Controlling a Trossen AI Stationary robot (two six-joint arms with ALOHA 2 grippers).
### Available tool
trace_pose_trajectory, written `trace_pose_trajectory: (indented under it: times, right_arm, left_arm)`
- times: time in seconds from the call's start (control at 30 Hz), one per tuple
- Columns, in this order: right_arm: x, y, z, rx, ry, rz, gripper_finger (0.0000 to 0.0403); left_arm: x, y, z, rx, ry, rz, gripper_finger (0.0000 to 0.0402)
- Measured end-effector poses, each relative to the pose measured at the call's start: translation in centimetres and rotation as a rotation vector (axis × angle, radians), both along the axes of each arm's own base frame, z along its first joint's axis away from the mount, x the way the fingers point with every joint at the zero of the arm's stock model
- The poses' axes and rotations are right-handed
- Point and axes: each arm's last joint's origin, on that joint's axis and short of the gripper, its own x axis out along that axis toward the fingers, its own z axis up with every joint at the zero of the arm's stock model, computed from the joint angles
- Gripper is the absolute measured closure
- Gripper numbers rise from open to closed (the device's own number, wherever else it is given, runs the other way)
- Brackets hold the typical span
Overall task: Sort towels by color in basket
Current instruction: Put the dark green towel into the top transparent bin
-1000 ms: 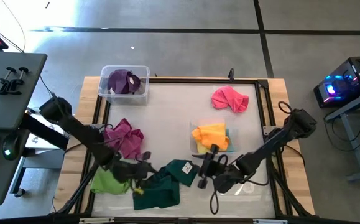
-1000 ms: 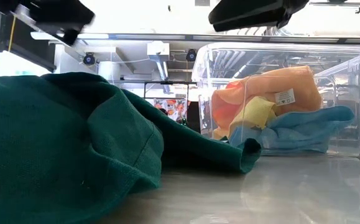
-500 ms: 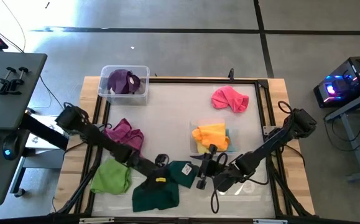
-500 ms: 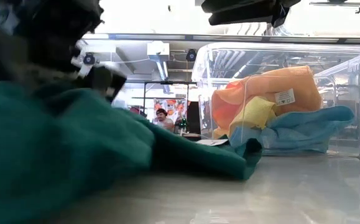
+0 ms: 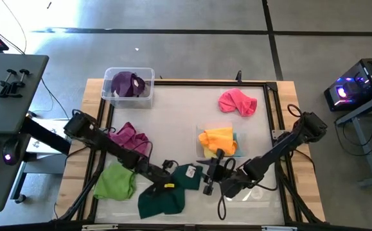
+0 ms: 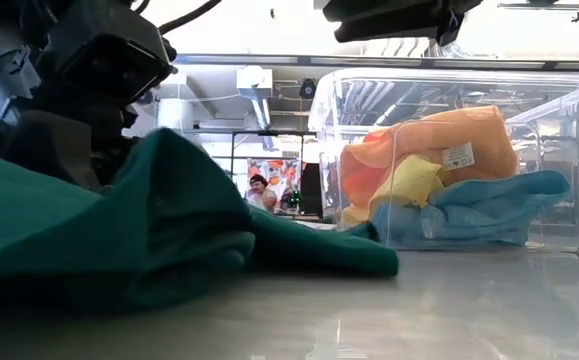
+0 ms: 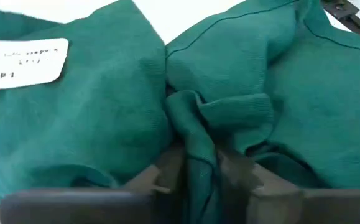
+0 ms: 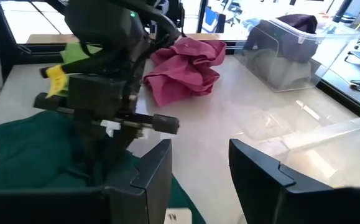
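The dark green towel point(image 5: 163, 196) lies crumpled on the table near its near edge, and my left gripper point(image 5: 166, 176) stands over its middle, shut on it. My right gripper point(image 5: 207, 181) is open, just right of that towel and touching nothing. The lime green towel point(image 5: 115, 183) and the magenta towel point(image 5: 128, 138) lie to the left. The pink towel point(image 5: 237, 101) lies far right. A purple towel point(image 5: 126, 83) sits in a far-left clear bin. Orange, yellow and light blue towels point(image 6: 439, 160) fill another clear bin point(image 5: 219, 142). No grey towel shows. My left gripper point(image 7: 198, 174) pinches a raised fold point(image 7: 195, 134) in the middle of the dark green towel between its two fingers point(image 7: 167, 168), several layers bunched together. It comes from above, pointing down. The rest of the towel lies spread on the table around the fold.
The table has a raised black frame point(image 5: 275, 122) around it. The clear bin with orange, yellow and blue towels stands just beyond my right gripper. The purple towel's bin point(image 5: 129, 86) sits at the far-left corner. Bare tabletop point(image 5: 173, 115) spans the middle.
My left gripper has come almost straight down onto the dark green towel's middle. The towel has bunched up under it, a ridge rising beside the gripper. The lime green towel now lies uncovered.
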Motion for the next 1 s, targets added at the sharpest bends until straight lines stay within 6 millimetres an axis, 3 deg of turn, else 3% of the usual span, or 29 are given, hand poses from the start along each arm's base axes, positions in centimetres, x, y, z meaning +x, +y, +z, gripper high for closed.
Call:
trace_pose_trajectory:
  times: [0.1,0.23,0.3,0.4,0.53,0.67,0.77,0.83,1.0]
  right_arm:
    - [0.2,-0.2,0.0,-0.012,0.015,0.018,0.025]
    - [0.3,-0.3,-0.1,-0.028,0.031,0.04,0.025]
    - [0.3,-0.3,-0.1,-0.029,0.033,0.041,0.025]
    - [0.3,-0.3,-0.1,-0.037,0.037,0.043,0.025]
    - [0.3,-0.3,-0.1,-0.048,0.043,0.047,0.025]
    - [0.2,-0.3,-0.1,-0.055,0.047,0.05,0.025]
    - [0.2,-0.4,-0.2,-0.059,0.052,0.049,0.025]
    - [0.2,-0.4,-0.2,-0.059,0.052,0.049,0.025]
    - [0.3,-0.5,-0.2,-0.069,0.056,0.049,0.025]
  left_arm:
    - [-0.2,0.0,0.5,0.0,0.0,0.041,0.0387]
    - [-0.9,0.3,2.2,0.053,0.039,0.12,0.0391]
    - [-1.5,0.3,4.2,0.139,0.043,0.163,0.0393]
    - [-2.9,0.7,7.8,0.405,0.011,0.231,0.0398]
    - [-4.7,2.4,13.8,0.774,-0.155,0.471,0.0398]
    - [-6.6,4.9,19.6,1.075,-0.344,0.739,0.0399]
    - [-8.0,7.8,22.9,1.246,-0.334,0.881,0.04]
    - [-9.1,10.3,24.3,1.275,-0.291,0.972,0.04]
    - [-12.1,16.6,26.2,1.157,-0.177,1.17,0.0401]
